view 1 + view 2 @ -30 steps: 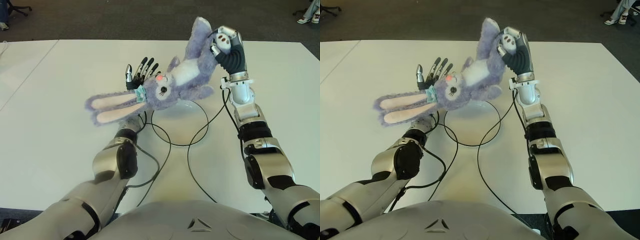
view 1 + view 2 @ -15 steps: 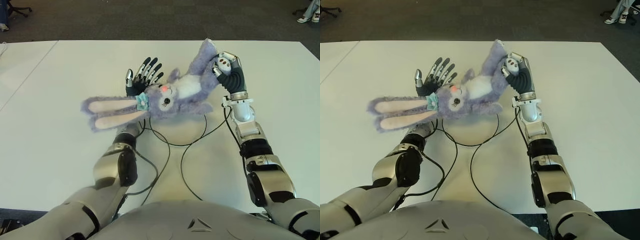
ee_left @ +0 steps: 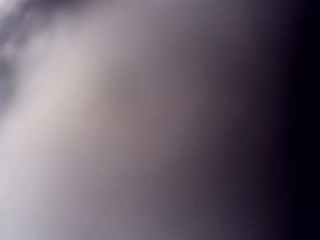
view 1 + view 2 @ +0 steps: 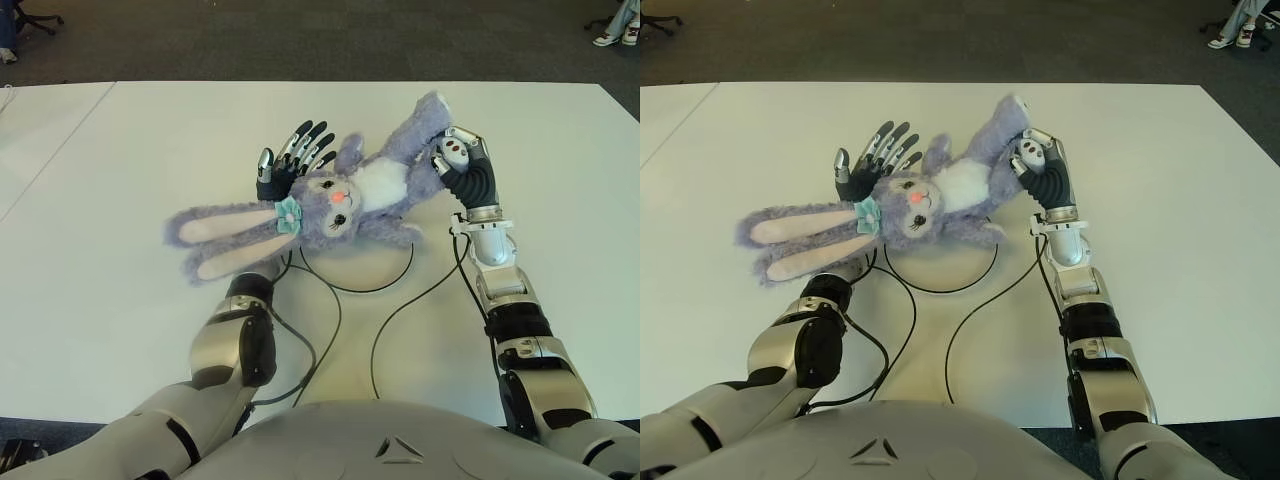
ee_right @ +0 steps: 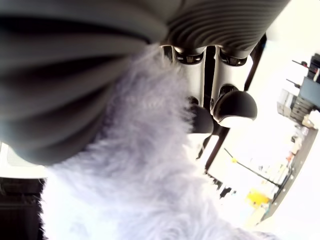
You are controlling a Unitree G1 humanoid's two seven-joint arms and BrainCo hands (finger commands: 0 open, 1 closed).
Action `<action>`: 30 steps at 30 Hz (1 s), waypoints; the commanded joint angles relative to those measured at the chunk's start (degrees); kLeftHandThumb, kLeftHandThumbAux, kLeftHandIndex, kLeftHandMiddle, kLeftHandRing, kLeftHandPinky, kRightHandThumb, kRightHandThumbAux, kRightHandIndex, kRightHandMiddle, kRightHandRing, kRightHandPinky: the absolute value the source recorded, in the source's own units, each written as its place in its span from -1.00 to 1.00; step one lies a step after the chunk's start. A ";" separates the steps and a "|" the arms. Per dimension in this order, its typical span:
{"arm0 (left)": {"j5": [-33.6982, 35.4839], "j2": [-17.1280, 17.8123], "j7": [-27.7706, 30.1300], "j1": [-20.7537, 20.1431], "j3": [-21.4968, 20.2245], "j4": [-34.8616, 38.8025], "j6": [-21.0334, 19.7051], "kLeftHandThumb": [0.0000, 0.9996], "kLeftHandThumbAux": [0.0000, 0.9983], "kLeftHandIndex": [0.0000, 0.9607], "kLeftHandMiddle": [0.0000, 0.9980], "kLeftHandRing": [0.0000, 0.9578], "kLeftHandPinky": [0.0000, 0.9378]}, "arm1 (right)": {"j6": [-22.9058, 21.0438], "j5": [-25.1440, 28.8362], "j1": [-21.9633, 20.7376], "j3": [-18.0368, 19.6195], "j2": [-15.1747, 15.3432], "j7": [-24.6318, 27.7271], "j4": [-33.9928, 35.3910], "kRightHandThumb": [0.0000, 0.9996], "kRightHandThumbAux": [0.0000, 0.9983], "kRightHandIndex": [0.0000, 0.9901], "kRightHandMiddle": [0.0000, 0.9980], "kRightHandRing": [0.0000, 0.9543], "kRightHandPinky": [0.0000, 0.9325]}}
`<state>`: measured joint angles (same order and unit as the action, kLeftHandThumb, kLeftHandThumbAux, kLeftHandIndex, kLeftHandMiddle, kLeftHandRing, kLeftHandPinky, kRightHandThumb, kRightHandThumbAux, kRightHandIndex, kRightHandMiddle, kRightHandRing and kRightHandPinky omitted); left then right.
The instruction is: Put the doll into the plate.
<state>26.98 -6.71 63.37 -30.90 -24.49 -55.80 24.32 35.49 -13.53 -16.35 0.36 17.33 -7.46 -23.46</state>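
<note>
The doll [image 4: 345, 198] is a purple plush bunny with long ears, a white belly and a teal bow. It is held slanted over the white plate [image 4: 365, 266], and its ears [image 4: 220, 235] reach left past the rim. My right hand [image 4: 457, 165] is shut on the doll's leg at the right; in the right wrist view its fingers [image 5: 225, 102] curl into the purple fur [image 5: 140, 170]. My left hand [image 4: 290, 160] is open with fingers spread, just behind the doll's head. The doll hides most of the plate. The left wrist view shows only a grey-purple blur.
Black cables [image 4: 330, 320] from both wrists loop over the white table [image 4: 120, 300] in front of the plate. A second table [image 4: 40, 120] adjoins on the left. Dark carpet lies beyond the far edge, with a person's shoes [image 4: 615, 35] at the top right.
My right hand came down and toward me with the doll, lowering it toward the plate, still in the air. The left hand stayed behind the doll's head with its fingers spread.
</note>
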 commanded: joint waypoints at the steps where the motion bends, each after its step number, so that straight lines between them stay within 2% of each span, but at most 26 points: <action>1: 1.01 -2.08 -1.50 15.57 -0.56 -5.40 -6.01 -0.75 -0.45 -1.00 -1.00 -1.00 -1.00 | -5.65 0.06 4.93 -1.20 0.54 3.89 0.05 0.42 0.42 -0.11 0.67 0.78 0.83; 7: 1.19 -2.54 -5.02 15.44 -0.47 -5.09 -7.63 -0.69 -0.42 -1.00 -1.00 -1.00 -1.00 | -5.92 -1.14 7.46 -2.38 1.49 5.51 -0.72 0.42 0.42 -0.11 0.69 0.79 0.84; 13: 1.11 -3.13 -8.64 14.91 -0.54 -5.32 -8.91 -0.65 -0.42 -0.95 -1.00 -1.00 -1.00 | -8.42 0.10 8.86 -2.67 1.63 8.27 -0.01 0.43 0.42 -0.11 0.67 0.76 0.82; 27: 1.38 -3.31 -11.55 14.25 -0.60 -5.84 -9.59 -0.72 -0.27 -1.00 -1.00 -1.00 -1.00 | -11.25 0.36 11.09 -4.06 1.56 11.79 -1.76 0.43 0.42 -0.11 0.67 0.76 0.84; 30: 1.53 -3.26 -12.16 14.19 -0.83 -6.09 -9.88 -0.71 -0.23 -1.00 -1.00 -1.00 -1.00 | -10.22 -0.43 11.16 -4.52 2.17 12.12 -2.64 0.43 0.42 -0.11 0.68 0.78 0.85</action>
<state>27.00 -6.85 54.35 -29.89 -23.71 -54.00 20.08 27.98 -12.93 -9.03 -1.65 19.14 1.53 -22.71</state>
